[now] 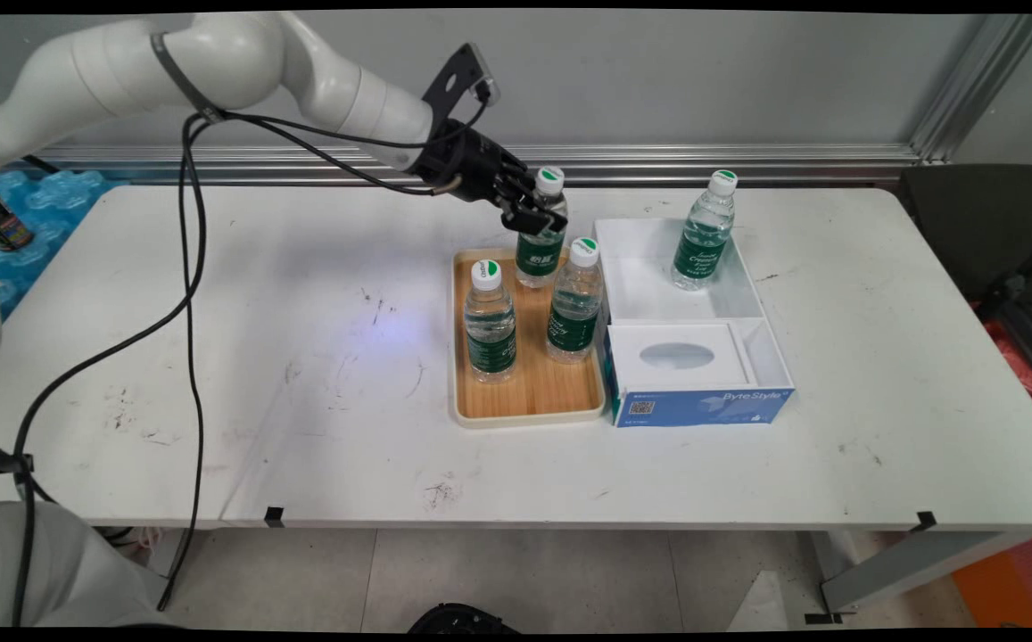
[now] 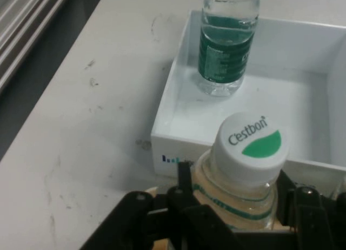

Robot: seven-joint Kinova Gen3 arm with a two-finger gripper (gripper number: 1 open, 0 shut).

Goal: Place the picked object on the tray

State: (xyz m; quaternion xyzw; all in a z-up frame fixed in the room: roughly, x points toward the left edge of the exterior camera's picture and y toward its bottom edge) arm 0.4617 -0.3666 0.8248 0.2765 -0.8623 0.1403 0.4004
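Note:
A wooden tray [image 1: 529, 397] with a cream rim holds three clear water bottles with green labels and white caps. My gripper [image 1: 533, 209] is at the tray's far end, shut on the back bottle [image 1: 540, 245] just below its cap. In the hand view the Cestbon cap of this bottle [image 2: 250, 147] stands between the black fingers [image 2: 184, 198], which press against its shoulder on both sides. The other two bottles [image 1: 490, 321] [image 1: 574, 312] stand upright nearer on the tray.
To the right of the tray lies an open white box [image 1: 658, 294] [image 2: 178, 125] with a fourth bottle [image 1: 703, 236] [image 2: 226, 44] standing in its far part. A blue and white tissue box [image 1: 698, 406] sits at its near end. Black cables hang from the arm at left.

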